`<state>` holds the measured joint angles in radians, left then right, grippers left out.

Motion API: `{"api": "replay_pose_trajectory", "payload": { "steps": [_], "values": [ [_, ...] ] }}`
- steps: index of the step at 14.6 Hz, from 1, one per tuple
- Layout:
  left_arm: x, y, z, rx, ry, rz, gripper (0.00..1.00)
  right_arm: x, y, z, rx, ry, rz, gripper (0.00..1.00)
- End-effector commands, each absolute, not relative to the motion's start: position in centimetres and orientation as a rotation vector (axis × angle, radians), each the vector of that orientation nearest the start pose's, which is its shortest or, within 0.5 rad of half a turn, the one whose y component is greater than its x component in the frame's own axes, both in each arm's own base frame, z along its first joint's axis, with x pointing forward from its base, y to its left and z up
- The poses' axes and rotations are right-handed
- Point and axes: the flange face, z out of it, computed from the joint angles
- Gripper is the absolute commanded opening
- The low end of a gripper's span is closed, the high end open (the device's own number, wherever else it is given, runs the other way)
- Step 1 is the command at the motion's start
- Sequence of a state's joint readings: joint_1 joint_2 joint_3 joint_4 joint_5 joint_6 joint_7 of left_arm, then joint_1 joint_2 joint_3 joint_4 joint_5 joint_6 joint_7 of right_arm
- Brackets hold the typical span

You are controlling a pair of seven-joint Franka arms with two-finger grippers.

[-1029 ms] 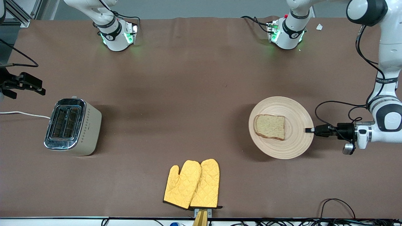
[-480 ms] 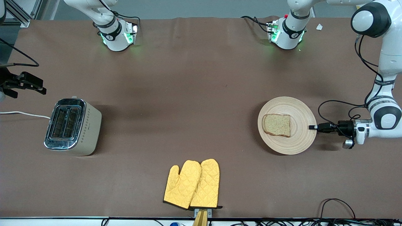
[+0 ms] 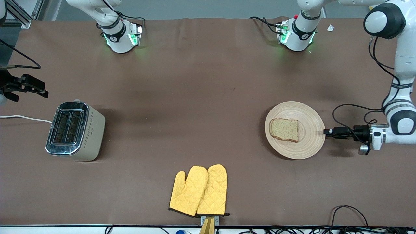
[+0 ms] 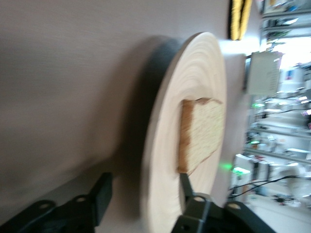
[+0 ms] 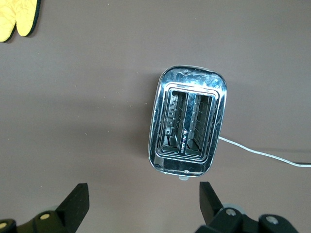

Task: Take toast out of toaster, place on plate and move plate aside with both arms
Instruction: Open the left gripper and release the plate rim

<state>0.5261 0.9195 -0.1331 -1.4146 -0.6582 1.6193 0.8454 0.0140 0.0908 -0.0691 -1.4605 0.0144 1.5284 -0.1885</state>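
Observation:
The round tan wooden plate (image 3: 308, 143) lies on the table toward the left arm's end, with the toast (image 3: 284, 130) flat on it. My left gripper (image 3: 325, 131) is low at the plate's rim, on the side toward the left arm's end. In the left wrist view the left gripper (image 4: 144, 187) is open, its fingers astride the plate's rim (image 4: 160, 160) with a gap on one side, and the toast (image 4: 201, 131) lies past them. My right gripper (image 3: 44, 90) is open and empty, up over the table beside the toaster (image 3: 75, 131). The right wrist view shows the right gripper (image 5: 143, 194) and the toaster (image 5: 188, 126) below it.
The silver toaster has both slots empty, and its white cord (image 3: 22, 117) runs off the right arm's end of the table. A pair of yellow oven mitts (image 3: 199, 191) lies at the edge nearest the front camera, also in the right wrist view (image 5: 17, 17). Black cables trail by the left wrist (image 3: 344, 109).
The plate with the toast came down toward the table and shifted toward the left arm's end. The left gripper let go of the rim and drew back slightly. The right arm barely moved.

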Motion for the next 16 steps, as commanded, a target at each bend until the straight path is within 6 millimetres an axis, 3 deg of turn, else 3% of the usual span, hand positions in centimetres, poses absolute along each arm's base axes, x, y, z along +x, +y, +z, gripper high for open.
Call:
{"api": "replay_pose_trajectory", "payload": {
  "steps": [1,3,7,10,12,16],
  "values": [
    [63.7,23.9,21.1,2.314,-0.302,-0.14,1.0,57.2,-3.0,62.7,-3.137,-0.231,0.03,1.0],
    [65.1,23.1,26.8,2.449,-0.39,-0.149,1.0,57.2,-2.9,62.7,-3.137,-0.234,0.027,1.0],
    [67.0,13.8,41.9,2.719,-0.334,-0.162,1.0,57.2,-3.4,62.6,-3.132,-0.231,0.033,1.0],
    [64.5,5.2,50.8,2.826,-0.201,-0.233,1.0,57.3,-3.3,62.6,-3.131,-0.251,0.026,1.0],
    [62.9,0.8,55.4,2.921,-0.165,-0.202,1.0,57.2,-3.2,62.6,-3.13,-0.253,0.031,1.0],
    [59.1,-2.6,60.5,3.04,-0.146,-0.125,1.0,57.2,-3.2,62.7,-3.129,-0.26,0.031,1.0]
  ]
}}
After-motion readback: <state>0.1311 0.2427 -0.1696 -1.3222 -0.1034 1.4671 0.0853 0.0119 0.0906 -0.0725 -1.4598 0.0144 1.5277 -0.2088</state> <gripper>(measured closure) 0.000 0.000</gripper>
